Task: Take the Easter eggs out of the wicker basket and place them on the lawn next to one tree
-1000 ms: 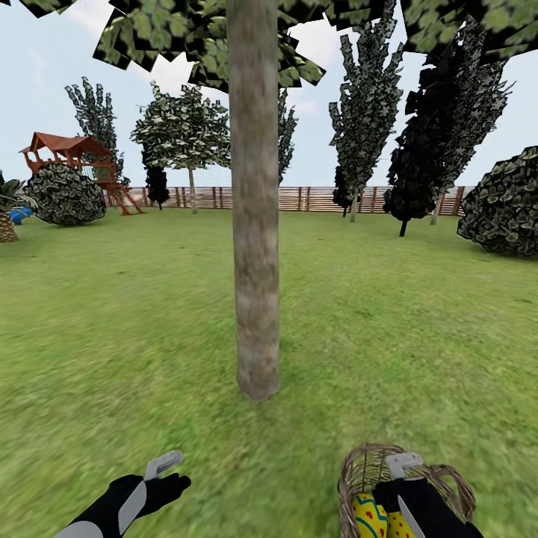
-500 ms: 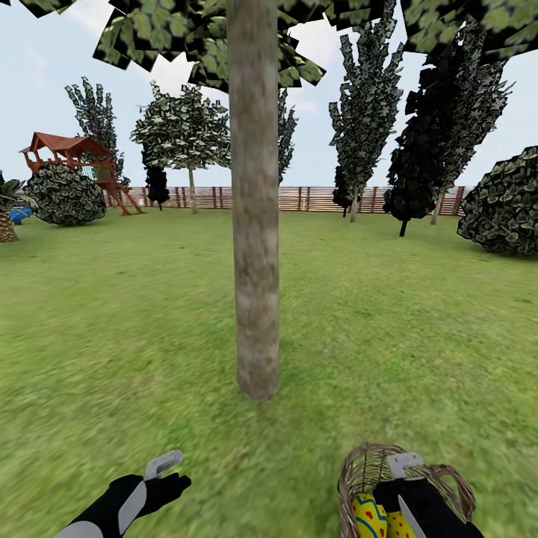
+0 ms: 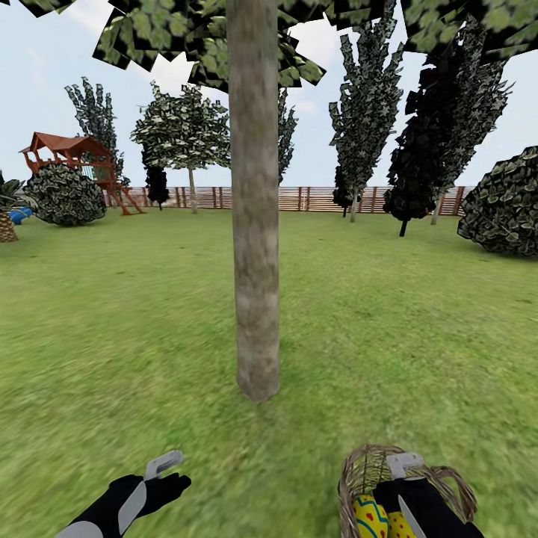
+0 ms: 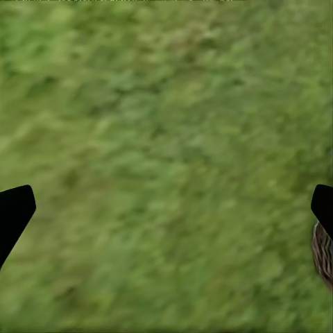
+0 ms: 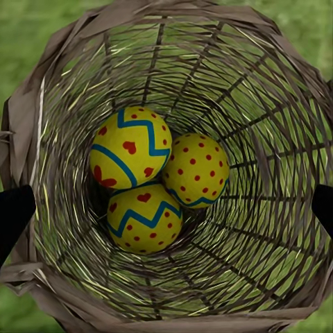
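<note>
My right gripper (image 5: 166, 208) hangs wide open, empty, above three touching eggs (image 5: 156, 184); closing could squirt one aside within the basket (image 5: 291, 139).

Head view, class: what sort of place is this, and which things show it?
Probably a fenced garden or backyard: a mown lawn, a slatted wooden fence behind trees, and a red-roofed play tower at the far left.

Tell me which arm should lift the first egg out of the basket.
Right. The right gripper hangs directly above the wicker basket, jaws open over the three Easter eggs. The left gripper is over bare lawn beside it.
</note>
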`<state>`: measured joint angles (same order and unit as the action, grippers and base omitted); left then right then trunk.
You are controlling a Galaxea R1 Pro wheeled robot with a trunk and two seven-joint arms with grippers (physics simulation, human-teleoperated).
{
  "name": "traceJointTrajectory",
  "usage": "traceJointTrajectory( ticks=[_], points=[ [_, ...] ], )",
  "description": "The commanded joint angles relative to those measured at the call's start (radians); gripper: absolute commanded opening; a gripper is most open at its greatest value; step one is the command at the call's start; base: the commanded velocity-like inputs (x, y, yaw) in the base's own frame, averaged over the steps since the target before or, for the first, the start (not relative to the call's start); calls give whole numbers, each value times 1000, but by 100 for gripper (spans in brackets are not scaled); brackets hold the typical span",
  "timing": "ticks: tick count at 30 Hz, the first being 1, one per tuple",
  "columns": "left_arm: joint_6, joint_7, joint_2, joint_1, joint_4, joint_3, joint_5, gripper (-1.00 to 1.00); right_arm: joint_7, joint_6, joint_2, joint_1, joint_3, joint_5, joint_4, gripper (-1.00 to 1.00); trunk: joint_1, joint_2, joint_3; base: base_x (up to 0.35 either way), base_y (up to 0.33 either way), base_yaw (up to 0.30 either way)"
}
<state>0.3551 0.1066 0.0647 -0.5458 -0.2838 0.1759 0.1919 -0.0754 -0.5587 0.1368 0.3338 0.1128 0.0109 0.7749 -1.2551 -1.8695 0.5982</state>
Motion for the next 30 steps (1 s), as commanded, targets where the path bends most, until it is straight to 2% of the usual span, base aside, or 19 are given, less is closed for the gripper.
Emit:
traceJointTrajectory(
  ticks=[1, 6, 15, 30],
  points=[
    [6, 2, 0, 0, -2, 5, 5, 100, -6, -6, 1, 1, 5, 1, 1, 100, 0, -1, 1, 0, 0, 0],
    [7, 2, 0, 0, -2, 5, 6, 100, -6, -6, 1, 1, 5, 1, 1, 100, 0, -1, 1, 13, 0, 0],
    [5, 2, -1, 0, -2, 5, 5, 100, -6, -6, 1, 1, 5, 1, 1, 100, 0, -1, 1, 143, 0, 0],
    [10, 2, -10, 0, -2, 5, 5, 100, -6, -6, 1, 1, 5, 1, 5, 100, -57, -106, 48, 2, 0, 0]
  ],
)
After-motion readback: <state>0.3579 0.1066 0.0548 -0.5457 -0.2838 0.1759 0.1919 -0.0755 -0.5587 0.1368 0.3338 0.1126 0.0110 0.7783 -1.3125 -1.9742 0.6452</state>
